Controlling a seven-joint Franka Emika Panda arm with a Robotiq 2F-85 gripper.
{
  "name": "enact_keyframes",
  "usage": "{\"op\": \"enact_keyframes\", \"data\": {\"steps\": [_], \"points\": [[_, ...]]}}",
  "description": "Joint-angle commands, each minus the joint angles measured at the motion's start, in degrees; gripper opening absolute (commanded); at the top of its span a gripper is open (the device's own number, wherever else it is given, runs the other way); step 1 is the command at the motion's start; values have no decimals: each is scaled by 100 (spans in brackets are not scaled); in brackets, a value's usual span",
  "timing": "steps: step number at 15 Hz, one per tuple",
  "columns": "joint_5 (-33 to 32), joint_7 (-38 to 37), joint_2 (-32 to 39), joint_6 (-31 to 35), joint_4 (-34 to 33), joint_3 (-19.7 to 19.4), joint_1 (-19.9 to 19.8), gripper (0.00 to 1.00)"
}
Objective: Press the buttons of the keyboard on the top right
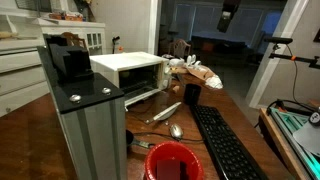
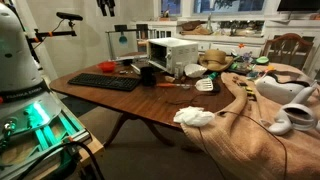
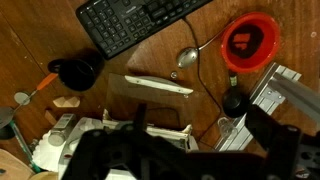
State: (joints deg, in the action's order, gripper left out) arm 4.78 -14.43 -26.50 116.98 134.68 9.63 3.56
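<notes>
The long black keyboard [image 1: 228,146] lies flat on the wooden table, and it shows in both exterior views [image 2: 103,82]. In the wrist view the keyboard [image 3: 135,22] runs along the top edge, its rows of small black buttons [image 3: 120,30] facing up. My gripper [image 3: 150,160] is a dark blurred mass at the bottom of that view, high above the table and well away from the keyboard. It hangs at the top of both exterior views [image 1: 228,12] [image 2: 105,7]. Its jaws are wide open.
A small black cup [image 3: 78,72], a metal spoon [image 3: 188,57] and a red bowl [image 3: 250,40] lie near the keyboard. A white toaster oven [image 1: 130,72] stands with its door down. An aluminium post [image 1: 85,130] rises at the table edge. Cloth and clutter [image 2: 250,100] cover the far side.
</notes>
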Motion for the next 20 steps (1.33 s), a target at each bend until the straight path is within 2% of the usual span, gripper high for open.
{"op": "enact_keyframes", "data": {"steps": [1, 7, 8, 9, 10, 14, 18, 20], "points": [[-19, -14, 5, -17, -14, -33, 37, 100], [-84, 373, 128, -27, 71, -197, 8, 100], [-87, 468, 163, -44, 112, -269, -16, 75], [-102, 616, 196, -43, 158, -359, -37, 73], [-87, 782, 230, -22, 203, -452, -43, 66], [-123, 1546, 390, 171, 417, -773, -64, 33], [-315, 2023, 469, 791, 805, -915, -120, 2], [-370, 2106, 548, 1330, 1047, -970, -177, 0]]}}
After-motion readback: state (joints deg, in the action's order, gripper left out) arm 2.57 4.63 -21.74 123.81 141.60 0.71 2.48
